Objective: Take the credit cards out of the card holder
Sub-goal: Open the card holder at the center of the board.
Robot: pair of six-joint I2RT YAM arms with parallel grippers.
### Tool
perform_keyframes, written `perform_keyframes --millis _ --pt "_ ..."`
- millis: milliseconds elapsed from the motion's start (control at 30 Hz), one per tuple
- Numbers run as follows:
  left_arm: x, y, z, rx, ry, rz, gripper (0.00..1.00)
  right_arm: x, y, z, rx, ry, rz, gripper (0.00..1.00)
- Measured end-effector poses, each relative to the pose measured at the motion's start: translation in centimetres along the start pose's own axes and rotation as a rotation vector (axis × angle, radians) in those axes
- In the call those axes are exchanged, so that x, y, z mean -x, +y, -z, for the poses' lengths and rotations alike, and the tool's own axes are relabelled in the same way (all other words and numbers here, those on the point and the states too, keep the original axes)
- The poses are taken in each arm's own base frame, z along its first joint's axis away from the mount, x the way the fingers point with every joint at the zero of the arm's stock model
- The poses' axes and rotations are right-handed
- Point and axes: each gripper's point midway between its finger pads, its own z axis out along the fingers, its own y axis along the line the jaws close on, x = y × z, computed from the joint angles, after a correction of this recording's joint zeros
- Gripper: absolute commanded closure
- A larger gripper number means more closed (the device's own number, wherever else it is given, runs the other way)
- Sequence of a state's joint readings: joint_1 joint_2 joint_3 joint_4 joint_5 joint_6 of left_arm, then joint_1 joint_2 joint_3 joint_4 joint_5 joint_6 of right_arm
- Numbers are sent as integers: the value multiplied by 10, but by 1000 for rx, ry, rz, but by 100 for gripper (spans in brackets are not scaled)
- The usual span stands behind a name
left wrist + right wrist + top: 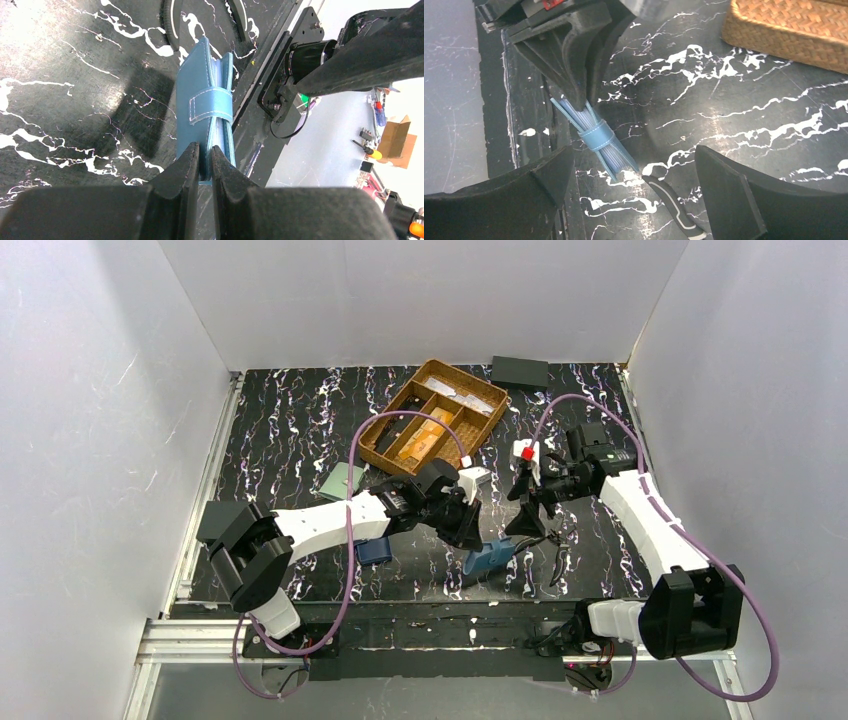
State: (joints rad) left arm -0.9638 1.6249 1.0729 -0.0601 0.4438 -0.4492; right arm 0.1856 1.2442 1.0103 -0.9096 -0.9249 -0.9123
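Observation:
The card holder [489,560] is a light blue folded wallet with its tab [212,104] strapped round it. It hangs edge-on near the table's front edge. My left gripper [205,161] is shut on one end of the card holder [202,90], a finger on each side. In the right wrist view the card holder [599,140] points down from the left gripper's fingers [574,60], showing pale layers at its open edge. My right gripper [634,195] is open just right of the holder, with nothing between its fingers, and shows from above as well [530,518]. The credit cards are hidden.
A wicker basket [480,420] with compartments stands at the back and holds orange-brown flat things. A navy wallet [373,551] and a pale green wallet [345,480] lie by the left arm. A dark box [519,371] sits at the back. A black, white-striped handle [674,210] lies under my right gripper.

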Motion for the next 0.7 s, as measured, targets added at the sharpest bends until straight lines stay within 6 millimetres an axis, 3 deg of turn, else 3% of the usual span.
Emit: perform_keyframes --millis 400,700 --pt "2 5 2 1 -3 -33 100 -17 25 -7 158 26 132 0" --pt "1 3 3 -21 6 -75 100 -47 32 -16 234 70 183 0"
